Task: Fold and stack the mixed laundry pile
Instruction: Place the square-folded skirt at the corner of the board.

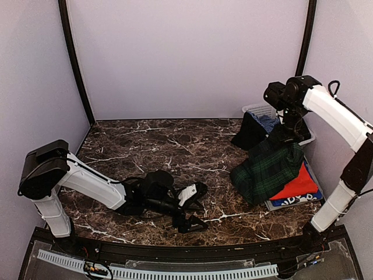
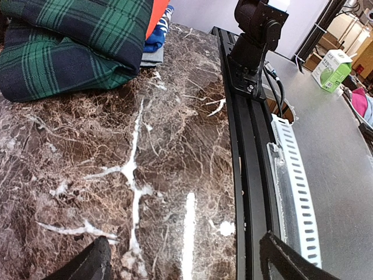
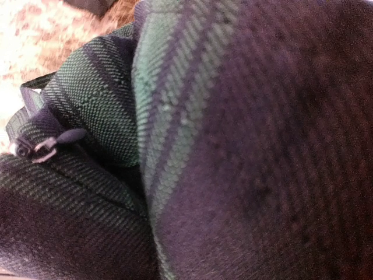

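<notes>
Tartan skirt [image 3: 233,146] fills the right wrist view — right gripper [image 1: 285,137] pinched shut on it, over the stacked red-orange T-shirt [image 1: 300,185] and blue T-shirt [image 1: 297,200]. Left gripper [image 1: 198,207] lies wide open, empty. Black garment [image 1: 249,133] and light blue shirt [image 1: 268,122] wait at the basket [image 1: 256,109] — roughly half done, I judge.

Brown tabletop [image 1: 175,146]: glossy marble-look slab with white veins, glare streak low in the left wrist view. The tartan skirt [image 3: 233,146] is matt woven twill with a coarse, visible weave; its zip pull [image 3: 57,141] is dull and dark. Lower right of the top view, the red-orange T-shirt [image 1: 300,185] is smooth soft cloth. Upper right, the basket [image 1: 256,109] is white plastic.
</notes>
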You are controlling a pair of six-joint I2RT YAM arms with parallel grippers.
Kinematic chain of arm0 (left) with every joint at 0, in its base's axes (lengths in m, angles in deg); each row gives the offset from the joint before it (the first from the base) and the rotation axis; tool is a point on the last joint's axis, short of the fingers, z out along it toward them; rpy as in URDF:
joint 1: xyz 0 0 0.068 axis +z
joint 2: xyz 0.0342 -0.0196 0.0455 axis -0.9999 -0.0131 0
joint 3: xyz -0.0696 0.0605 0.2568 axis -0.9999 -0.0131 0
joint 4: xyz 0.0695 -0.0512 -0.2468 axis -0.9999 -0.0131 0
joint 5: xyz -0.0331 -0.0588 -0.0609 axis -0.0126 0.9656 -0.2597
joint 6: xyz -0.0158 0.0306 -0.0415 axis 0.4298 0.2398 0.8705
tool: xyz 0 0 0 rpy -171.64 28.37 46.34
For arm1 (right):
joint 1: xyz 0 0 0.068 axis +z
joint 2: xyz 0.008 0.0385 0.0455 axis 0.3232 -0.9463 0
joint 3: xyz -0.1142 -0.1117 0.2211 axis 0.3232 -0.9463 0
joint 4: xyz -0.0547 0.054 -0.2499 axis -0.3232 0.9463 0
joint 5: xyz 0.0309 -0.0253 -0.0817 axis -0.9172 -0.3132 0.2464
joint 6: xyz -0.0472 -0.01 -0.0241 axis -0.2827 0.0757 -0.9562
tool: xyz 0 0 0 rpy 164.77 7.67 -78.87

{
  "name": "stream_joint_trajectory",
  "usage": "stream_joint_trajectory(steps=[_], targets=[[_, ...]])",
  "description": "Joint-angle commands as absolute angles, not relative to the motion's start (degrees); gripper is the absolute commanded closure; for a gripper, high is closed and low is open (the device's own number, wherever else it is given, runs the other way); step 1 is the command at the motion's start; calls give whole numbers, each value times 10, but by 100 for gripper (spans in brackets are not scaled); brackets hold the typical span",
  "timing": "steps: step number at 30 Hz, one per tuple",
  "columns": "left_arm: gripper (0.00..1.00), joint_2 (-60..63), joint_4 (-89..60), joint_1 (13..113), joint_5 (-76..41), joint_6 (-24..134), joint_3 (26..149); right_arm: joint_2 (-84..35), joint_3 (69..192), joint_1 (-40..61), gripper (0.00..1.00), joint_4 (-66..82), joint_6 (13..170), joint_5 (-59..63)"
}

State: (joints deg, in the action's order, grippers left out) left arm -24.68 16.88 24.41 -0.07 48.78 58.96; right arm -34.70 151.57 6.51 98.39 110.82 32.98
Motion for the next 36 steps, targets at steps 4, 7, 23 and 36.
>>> stream_joint_trajectory(steps=[4, 7, 23, 36], targets=[[13, -244, 180, 249, 19, 488, 589, -318, 1542, 58, 100, 956, 1070, 404], [13, -247, 178, 250, 21, 488, 592, -307, 1530, 50, 100, 936, 1043, 426], [13, -260, 174, 257, 26, 483, 606, -226, 1361, -71, 91, 797, 837, 352], [13, -263, 191, 263, 47, 496, 602, -148, 1144, -72, 79, 728, 810, 458]])
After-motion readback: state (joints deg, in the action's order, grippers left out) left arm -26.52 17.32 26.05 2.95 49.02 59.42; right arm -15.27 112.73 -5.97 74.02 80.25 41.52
